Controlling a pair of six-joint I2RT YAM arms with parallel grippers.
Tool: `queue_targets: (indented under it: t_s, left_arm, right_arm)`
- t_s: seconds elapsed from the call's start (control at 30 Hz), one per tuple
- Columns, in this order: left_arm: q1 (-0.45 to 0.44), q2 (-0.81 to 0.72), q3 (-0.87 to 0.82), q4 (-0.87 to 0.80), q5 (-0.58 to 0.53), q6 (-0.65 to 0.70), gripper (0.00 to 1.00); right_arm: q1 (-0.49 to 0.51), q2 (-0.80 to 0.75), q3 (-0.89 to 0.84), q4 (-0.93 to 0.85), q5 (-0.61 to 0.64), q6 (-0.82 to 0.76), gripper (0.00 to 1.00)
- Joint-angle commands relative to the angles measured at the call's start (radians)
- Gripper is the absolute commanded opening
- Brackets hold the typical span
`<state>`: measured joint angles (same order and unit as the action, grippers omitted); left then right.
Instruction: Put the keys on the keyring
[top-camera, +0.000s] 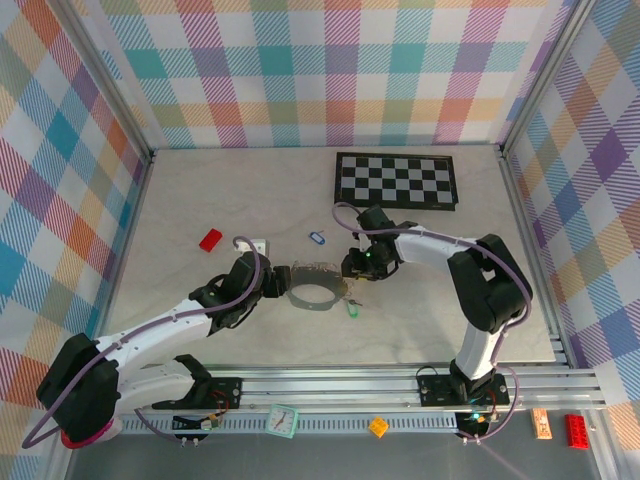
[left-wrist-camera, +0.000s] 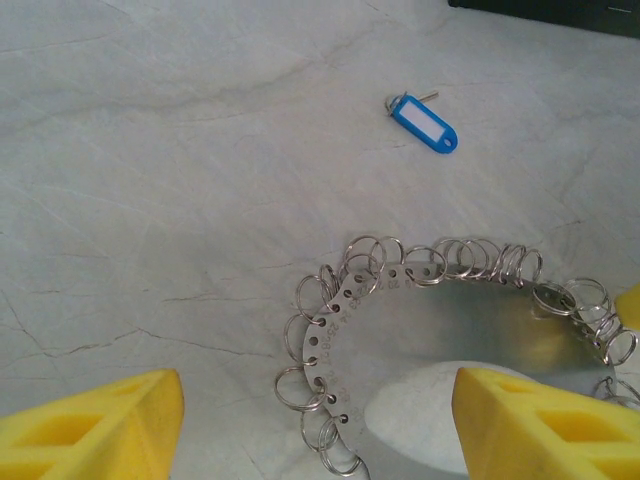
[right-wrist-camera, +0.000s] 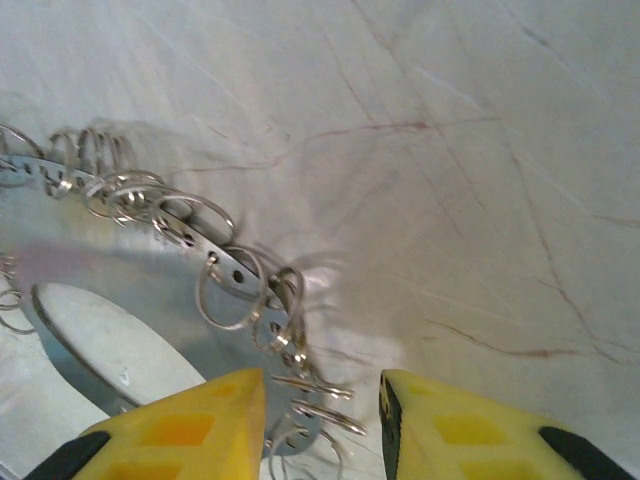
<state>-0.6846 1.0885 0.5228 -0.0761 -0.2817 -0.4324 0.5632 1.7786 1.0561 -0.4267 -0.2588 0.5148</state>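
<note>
The keyring (top-camera: 316, 302) is a flat grey metal ring plate with several small split rings along its rim, lying mid-table. My left gripper (top-camera: 281, 281) is open at its left edge; in the left wrist view the plate (left-wrist-camera: 450, 320) and its rings lie between the wide yellow fingers (left-wrist-camera: 110, 425). My right gripper (top-camera: 352, 268) hovers over the plate's right edge (right-wrist-camera: 120, 270), open, with blurred split rings in the gap between its fingers (right-wrist-camera: 190, 430). The blue key (top-camera: 318, 238) (left-wrist-camera: 422, 122) lies beyond the keyring. The green key (top-camera: 351, 309) lies just right of the keyring's near side.
A black-and-white chequered board (top-camera: 397, 180) lies at the back right. A red block (top-camera: 210, 239) and a small white piece (top-camera: 258, 244) sit left of the keyring. Plaid walls enclose the table on three sides.
</note>
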Motion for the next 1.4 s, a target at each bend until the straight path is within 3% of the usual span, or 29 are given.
queue_targets:
  t_s: [0.0,0.17,0.3,0.4,0.63,0.97,1.37]
  left_arm:
    - [0.008,-0.015,0.009,0.031,-0.017,0.015,0.71]
    - [0.008,-0.027,-0.007,0.095,-0.012,0.027,0.71]
    - [0.008,-0.051,-0.031,0.175,0.052,0.060,0.71]
    - [0.007,-0.066,-0.050,0.233,0.111,0.089,0.70]
    - [0.007,-0.110,-0.073,0.281,0.131,0.124,0.70]
    - [0.006,-0.177,-0.120,0.353,0.161,0.209,0.69]
    - [0.006,-0.240,-0.144,0.332,0.143,0.208,0.67]
  right_arm:
    - [0.006,-0.059,-0.024,-0.052,0.016,-0.015,0.36]
    - [0.008,-0.094,-0.065,-0.056,0.022,-0.007,0.36]
    - [0.007,-0.107,-0.056,-0.074,0.043,-0.032,0.37]
    - [-0.005,-0.109,-0.024,-0.090,0.064,-0.085,0.38]
    - [-0.025,-0.037,0.104,-0.153,0.043,-0.196,0.38]
    - [-0.025,-0.099,0.001,-0.091,-0.050,-0.737,0.36]
    - [-0.025,-0.032,0.011,-0.122,-0.155,-0.678,0.32]
